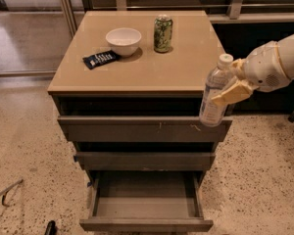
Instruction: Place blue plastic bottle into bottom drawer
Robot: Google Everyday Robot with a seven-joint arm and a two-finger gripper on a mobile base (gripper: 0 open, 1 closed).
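Observation:
My gripper (pixel 230 89) is shut on the blue plastic bottle (pixel 213 93), a clear bluish bottle with a white cap. It holds the bottle upright in the air off the cabinet's front right corner, in front of the top drawer's right end. The bottom drawer (pixel 146 223) is pulled open below and to the left, and its tray looks empty. The arm reaches in from the right edge.
On the tan cabinet top (pixel 186 67) stand a white bowl (pixel 123 41), a green patterned can (pixel 162 33) and a dark snack packet (pixel 101 59). The top drawer (pixel 137 129) and the middle drawer (pixel 145 160) stick out slightly. Speckled floor lies all around.

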